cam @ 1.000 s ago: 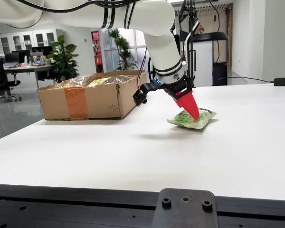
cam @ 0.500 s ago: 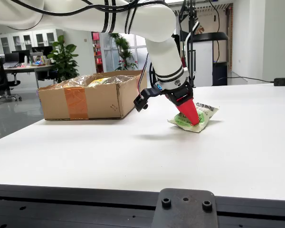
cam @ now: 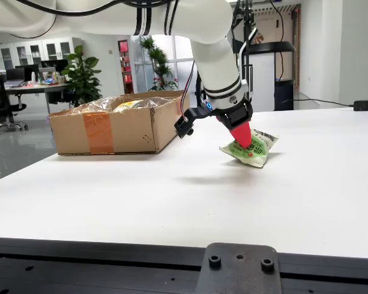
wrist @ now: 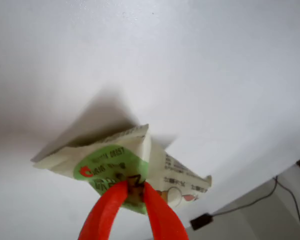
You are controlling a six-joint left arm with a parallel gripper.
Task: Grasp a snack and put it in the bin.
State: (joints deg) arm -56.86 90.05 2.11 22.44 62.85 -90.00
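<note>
Just above the desk [cam: 172, 202], the hand [cam: 242, 138] grips the snack [cam: 250, 149] and has yet to lift it clear, while the carry to the bin [cam: 113, 125] is not yet done.

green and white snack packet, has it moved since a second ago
Yes. The green and white snack packet has shifted and tilted a little on the white table, pinched in the red gripper; the brown cardboard box stays put.

An office-like lab: desks [cam: 30, 87], swivel chair [cam: 3, 110], potted plant [cam: 83, 73], white table [cam: 233, 190]
</note>
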